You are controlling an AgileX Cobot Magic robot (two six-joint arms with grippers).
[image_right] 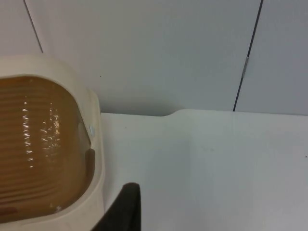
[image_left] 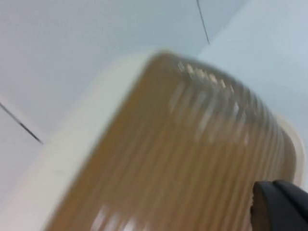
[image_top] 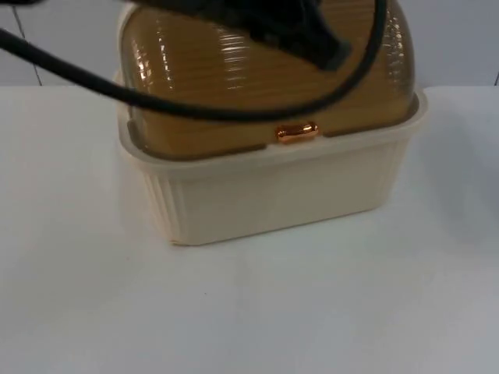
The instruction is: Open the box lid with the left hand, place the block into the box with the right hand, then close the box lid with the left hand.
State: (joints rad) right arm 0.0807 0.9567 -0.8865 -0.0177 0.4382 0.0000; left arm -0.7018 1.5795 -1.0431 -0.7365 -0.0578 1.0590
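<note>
Cream box (image_top: 273, 195) stands upper centre on the white worktop (image_top: 249, 312), ribbed amber lid (image_top: 257, 78) down. Left tool (image_left: 279, 204) sits over the lid; right tool (image_right: 122, 207) beside the box; finger state of both cannot be told.

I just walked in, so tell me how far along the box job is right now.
The amber lid is down on the cream box, its copper handle at the front rim. No block can be seen on the table, so whether it is already inside cannot be told. The left gripper is close over the lid; the right gripper waits beside the box.
</note>
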